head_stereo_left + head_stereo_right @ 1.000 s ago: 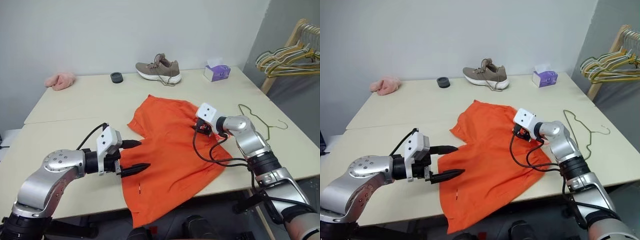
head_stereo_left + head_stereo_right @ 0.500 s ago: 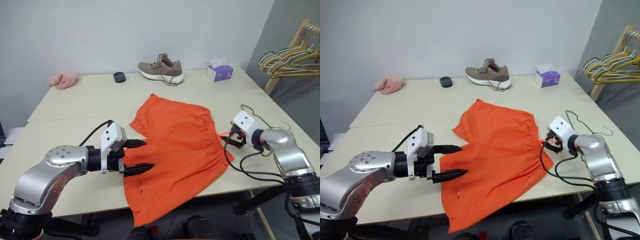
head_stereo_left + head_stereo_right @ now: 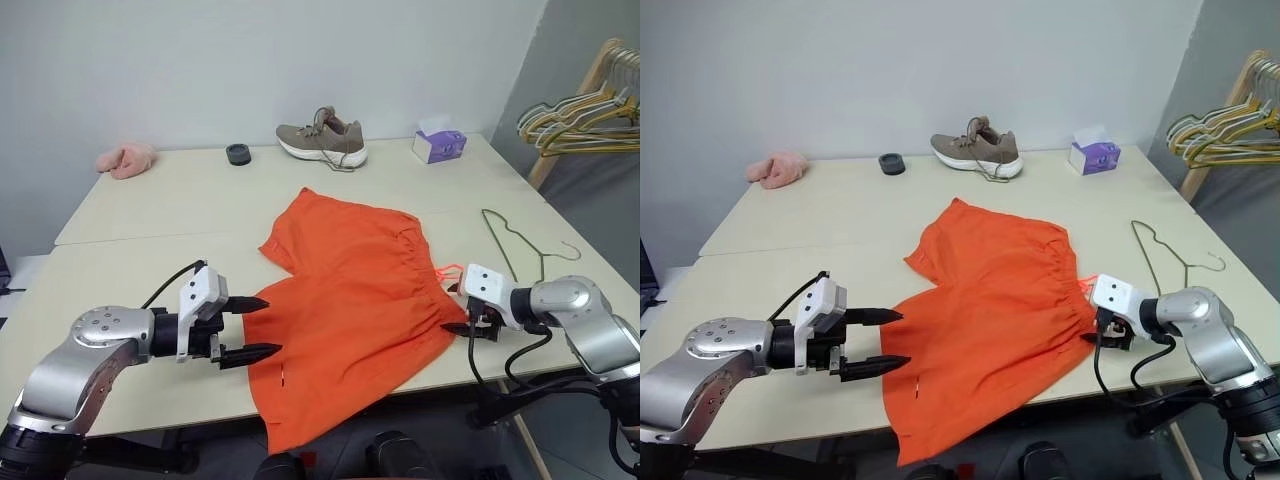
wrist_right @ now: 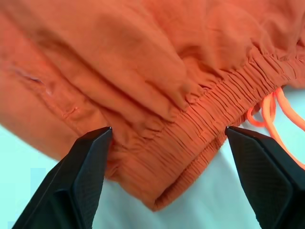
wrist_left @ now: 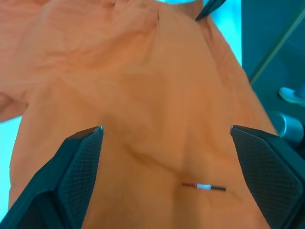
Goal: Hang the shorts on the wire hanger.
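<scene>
Nearest the robot, the left gripper (image 3: 252, 327) hung wide apart and empty at the shorts' (image 3: 350, 300) left leg edge, while the right gripper (image 3: 466, 317) stood equally wide and empty at the waistband end. The shorts lay flat on the table (image 3: 150, 210), one leg spilling over the near edge; the wire hanger (image 3: 520, 245) rested just beyond the right gripper, apart from the fabric. The thin cloth could bunch or slide off the table if either claw closed on one layer only, and the drawstring (image 4: 269, 114) could snag a finger. The right wrist view showed the gathered elastic and drawstring loop closely; the head views alone showed the hanger.
</scene>
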Tool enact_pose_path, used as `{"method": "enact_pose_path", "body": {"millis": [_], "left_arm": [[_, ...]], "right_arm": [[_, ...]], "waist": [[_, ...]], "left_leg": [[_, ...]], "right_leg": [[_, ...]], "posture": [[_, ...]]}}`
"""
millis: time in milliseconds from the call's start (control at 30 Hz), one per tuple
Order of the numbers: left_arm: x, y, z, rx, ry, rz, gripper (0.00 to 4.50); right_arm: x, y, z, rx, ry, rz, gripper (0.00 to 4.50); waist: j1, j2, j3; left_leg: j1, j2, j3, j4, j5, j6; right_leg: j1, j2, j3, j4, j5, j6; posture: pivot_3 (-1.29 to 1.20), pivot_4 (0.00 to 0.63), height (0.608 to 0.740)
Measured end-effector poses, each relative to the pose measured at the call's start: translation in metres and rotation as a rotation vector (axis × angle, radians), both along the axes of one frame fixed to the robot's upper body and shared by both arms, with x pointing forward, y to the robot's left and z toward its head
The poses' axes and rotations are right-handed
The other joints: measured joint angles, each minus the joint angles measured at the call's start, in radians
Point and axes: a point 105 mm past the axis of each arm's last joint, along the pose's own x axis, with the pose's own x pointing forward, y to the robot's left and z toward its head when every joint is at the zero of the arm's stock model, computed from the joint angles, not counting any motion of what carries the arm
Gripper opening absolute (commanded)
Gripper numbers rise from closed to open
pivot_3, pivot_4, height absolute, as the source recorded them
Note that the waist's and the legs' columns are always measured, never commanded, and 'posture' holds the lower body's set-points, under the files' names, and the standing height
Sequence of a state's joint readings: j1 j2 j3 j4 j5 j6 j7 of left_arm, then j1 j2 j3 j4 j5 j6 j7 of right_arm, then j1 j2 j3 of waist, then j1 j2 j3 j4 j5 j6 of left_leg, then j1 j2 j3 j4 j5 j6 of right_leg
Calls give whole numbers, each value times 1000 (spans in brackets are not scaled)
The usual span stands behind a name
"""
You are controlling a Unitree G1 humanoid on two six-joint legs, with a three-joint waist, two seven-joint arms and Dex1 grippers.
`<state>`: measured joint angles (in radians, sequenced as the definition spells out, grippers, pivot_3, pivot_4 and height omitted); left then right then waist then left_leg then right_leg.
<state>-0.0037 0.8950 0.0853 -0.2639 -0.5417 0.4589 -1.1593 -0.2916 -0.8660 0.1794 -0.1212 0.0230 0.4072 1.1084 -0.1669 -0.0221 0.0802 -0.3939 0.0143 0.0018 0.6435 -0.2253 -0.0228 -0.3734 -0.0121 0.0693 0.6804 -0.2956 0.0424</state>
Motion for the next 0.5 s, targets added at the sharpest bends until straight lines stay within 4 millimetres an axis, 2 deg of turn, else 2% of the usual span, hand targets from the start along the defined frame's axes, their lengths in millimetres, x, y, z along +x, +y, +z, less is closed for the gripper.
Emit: {"method": "enact_pose_path", "body": {"millis": [200, 300, 500], "left_arm": [[-3, 4, -8, -27, 9, -13, 4500], [-2, 4, -6, -34, -2, -19, 4500], [6, -1, 4, -48, -34, -29, 4500]], "right_arm": [[-17, 4, 8, 72, 75, 33, 4038], [-27, 0, 2, 68, 139, 18, 4038], [-47, 5, -4, 103, 230, 30, 4038]], "waist": [[1, -1, 0], [1, -1, 0], [1, -2, 0]], "left_leg": [[-1, 0, -1, 0, 0, 0], [-1, 0, -1, 0, 0, 0], [0, 0, -1, 0, 0, 0]], "right_leg": [[0, -1, 0, 0, 0, 0], [0, -2, 0, 0, 0, 0], [0, -2, 0, 0, 0, 0]], "posture": [[-173, 42, 740], [-173, 42, 740], [-191, 42, 740]]}}
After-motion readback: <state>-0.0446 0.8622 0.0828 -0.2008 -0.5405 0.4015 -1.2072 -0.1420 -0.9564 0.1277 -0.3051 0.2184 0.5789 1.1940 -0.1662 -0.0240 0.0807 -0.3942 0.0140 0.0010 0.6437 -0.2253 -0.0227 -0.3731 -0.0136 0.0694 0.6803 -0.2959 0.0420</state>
